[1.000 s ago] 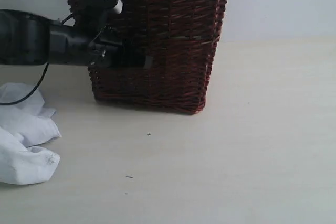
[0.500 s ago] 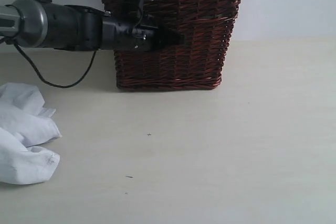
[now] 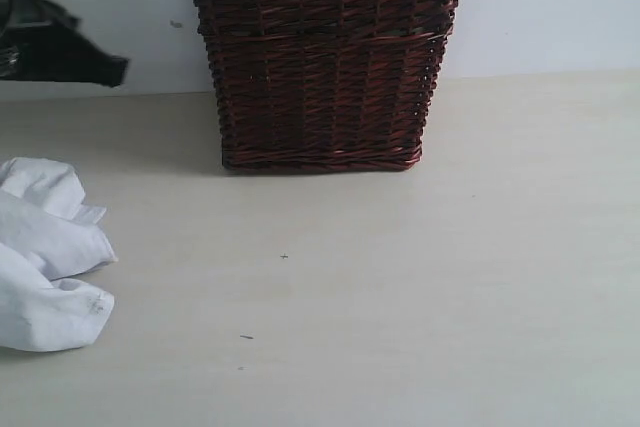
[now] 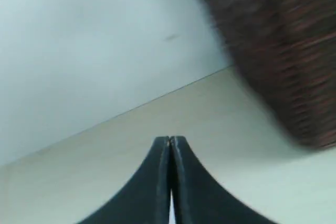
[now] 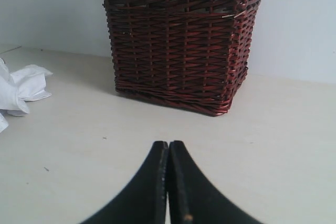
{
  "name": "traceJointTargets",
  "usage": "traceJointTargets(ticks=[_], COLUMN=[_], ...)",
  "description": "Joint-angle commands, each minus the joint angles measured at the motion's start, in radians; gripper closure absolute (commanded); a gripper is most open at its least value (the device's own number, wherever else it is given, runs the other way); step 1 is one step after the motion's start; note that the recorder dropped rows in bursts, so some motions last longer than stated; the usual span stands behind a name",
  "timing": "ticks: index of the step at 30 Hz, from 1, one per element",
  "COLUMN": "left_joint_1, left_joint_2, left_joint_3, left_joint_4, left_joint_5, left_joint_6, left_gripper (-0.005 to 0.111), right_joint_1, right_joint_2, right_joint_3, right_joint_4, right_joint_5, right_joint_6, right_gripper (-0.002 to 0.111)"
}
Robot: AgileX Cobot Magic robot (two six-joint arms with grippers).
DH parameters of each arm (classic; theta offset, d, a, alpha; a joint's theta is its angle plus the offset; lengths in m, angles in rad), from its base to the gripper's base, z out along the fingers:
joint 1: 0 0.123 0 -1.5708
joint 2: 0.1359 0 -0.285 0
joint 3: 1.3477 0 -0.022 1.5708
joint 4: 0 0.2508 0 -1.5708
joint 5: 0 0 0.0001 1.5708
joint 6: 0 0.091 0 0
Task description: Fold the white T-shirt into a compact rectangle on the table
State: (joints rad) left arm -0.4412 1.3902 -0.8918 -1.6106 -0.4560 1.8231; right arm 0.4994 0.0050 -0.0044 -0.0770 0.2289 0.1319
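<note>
Item: white T-shirt (image 3: 45,252), crumpled in a loose heap at the lower left edge of the exterior frame and partly cut off by it, lying on the counter (image 3: 450,287); no lettering or tag can be made out. Item: dark red-brown wicker basket (image 3: 320,57), upright at top centre against the white wall (image 3: 540,7), well apart from the shirt. Left end effector (image 4: 170,141): fingers pressed together, holding nothing, above bare counter near the basket. Its wrist view is blurred, and the dark shape (image 3: 60,57) at the upper left of the exterior frame is probably this arm. Right end effector (image 5: 168,144): likewise closed and empty, well above the counter, facing the basket. Step in hand, by judgement: pre-fold, with the shirt not yet spread and nothing gripped. Next move calls for both end effectors to open, descend to the heap, pinch edges such as shoulders or hem, and draw the cloth flat onto the open counter at centre frame before any fold.
</note>
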Motion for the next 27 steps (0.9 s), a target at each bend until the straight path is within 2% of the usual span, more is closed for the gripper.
traceJointTargets(ticks=[1, 3, 5, 6, 7, 8, 9, 10, 11, 12, 13, 14, 15, 16, 17, 19, 21, 26, 27], left_joint_1=[0.066, 0.047, -0.006, -0.020, -0.020, 0.003, 0.049, 0.073, 0.130, 0.149, 0.181, 0.184, 0.184, 0.184, 0.184, 0.174, 0.159, 0.100, 0.088], left_joint_2=[0.013, 0.000, -0.007, -0.007, -0.005, -0.003, 0.010, 0.018, 0.052, 0.073, 0.115, 0.132, 0.165, 0.172, 0.169, 0.165, 0.165, 0.169, 0.169], left_joint_3=[-0.003, 0.033, 0.112, 0.139, 0.143, 0.143, 0.143, 0.140, 0.095, 0.053, -0.045, -0.081, -0.152, -0.168, -0.171, -0.154, -0.139, -0.127, -0.127], left_joint_4=[-0.134, -0.134, -0.134, -0.134, -0.134, -0.134, -0.134, -0.132, 0.129, 0.290, 0.802, 1.078, 1.522, 1.611, 1.669, 1.654, 1.643, 1.584, 1.584], left_joint_5=[-0.471, -0.427, -0.224, -0.030, 0.078, 0.324, 0.643, 0.763, 0.977, 1.025, 1.118, 1.166, 1.289, 1.333, 1.381, 1.369, 1.329, 1.281, 1.276], left_joint_6=[0.277, 0.277, 0.259, 0.178, 0.101, -0.030, -0.138, -0.194, -0.485, -0.643, -1.121, -1.376, -1.771, -1.843, -1.846, -1.811, -1.803, -1.703, -1.689], left_gripper=[0.107, 0.107, 0.107, 0.107, 0.107, 0.107, 0.107, 0.107, 0.107, 0.107, 0.107, 0.107, 0.107, 0.107, 0.107, 0.106, 0.100, 0.060, 0.056], right_joint_1=[0.001, 0.001, 0.001, 0.001, 0.001, 0.001, 0.001, 0.001, 0.001, 0.001, 0.001, 0.001, 0.001, 0.001, 0.001, 0.001, 0.001, 0.001, 0.001], right_joint_2=[-0.005, -0.005, -0.005, -0.005, -0.005, -0.005, -0.005, -0.005, -0.005, -0.005, -0.005, -0.005, -0.005, -0.005, -0.005, -0.005, -0.005, -0.005, -0.005], right_joint_3=[0.004, 0.004, 0.004, 0.004, 0.004, 0.004, 0.004, 0.004, 0.004, 0.004, 0.004, 0.004, 0.004, 0.004, 0.004, 0.004, 0.004, 0.004, 0.004], right_joint_4=[0.000, 0.000, 0.000, 0.000, 0.000, 0.000, 0.000, 0.000, 0.000, 0.000, 0.000, 0.000, 0.000, 0.000, 0.000, 0.000, 0.000, 0.000, 0.000], right_joint_5=[-0.010, -0.010, -0.010, -0.010, -0.010, -0.010, -0.013, -0.013, -0.013, -0.013, -0.013, -0.013, -0.013, -0.013, -0.013, -0.013, -0.013, -0.013, -0.013], right_joint_6=[0.001, 0.001, 0.001, 0.001, 0.001, 0.001, 0.001, 0.001, 0.001, 0.001, 0.001, 0.001, 0.001, 0.001, 0.001, 0.001, 0.001, 0.001, 0.001], right_gripper=[0.108, 0.108, 0.108, 0.108, 0.108, 0.108, 0.108, 0.108, 0.108, 0.108, 0.108, 0.108, 0.108, 0.108, 0.108, 0.108, 0.108, 0.108, 0.108])
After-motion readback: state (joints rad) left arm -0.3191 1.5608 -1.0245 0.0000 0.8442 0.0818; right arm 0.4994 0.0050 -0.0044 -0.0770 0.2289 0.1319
